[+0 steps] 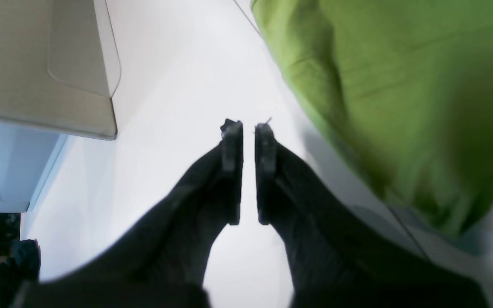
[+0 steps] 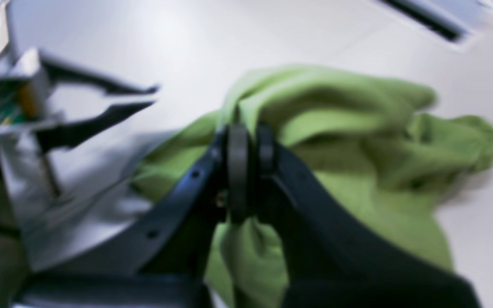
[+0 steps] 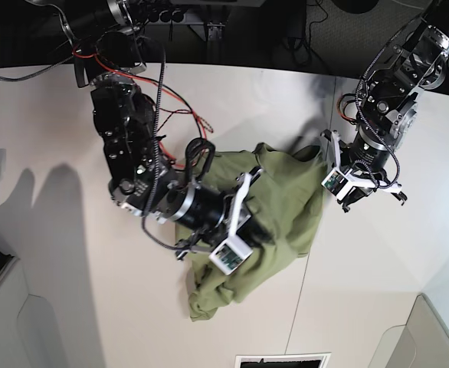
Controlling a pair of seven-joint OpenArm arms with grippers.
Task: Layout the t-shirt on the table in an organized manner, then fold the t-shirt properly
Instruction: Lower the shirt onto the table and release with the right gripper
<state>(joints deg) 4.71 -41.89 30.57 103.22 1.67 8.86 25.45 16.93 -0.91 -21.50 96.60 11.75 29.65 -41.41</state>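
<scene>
Left wrist view. Your left gripper (image 1: 248, 128): jaws nearly together with a thin gap showing, nothing between them, hanging over bare white surface (image 1: 178, 85). The t-shirt (image 1: 400, 94) fills the frame from 12 to 4 o'clock, apart from the jaws. A grey bin (image 1: 45, 64) sits at 10 o'clock. By the look of it, this arm is idle, waiting beside the cloth.

Right wrist view. Your right gripper (image 2: 248, 145): jaws clamped on a raised fold of the t-shirt (image 2: 357, 141), cloth bunched above them and hanging below. The rest of the garment lies crumpled toward 3 o'clock on the surface (image 2: 144, 38). The grip looks meant to lift or drag the shirt open. The other arm's jaws show blurred at 9 o'clock.

Base view. The t-shirt (image 3: 274, 222) lies in a rumpled heap at centre, one tail trailing to 6 o'clock. Right gripper (image 3: 251, 230) is holding a fold up above the heap; left gripper (image 3: 366, 201) stands just off its 3 o'clock edge. Layout is not yet achieved; you would likely need a second hold to spread it.
</scene>
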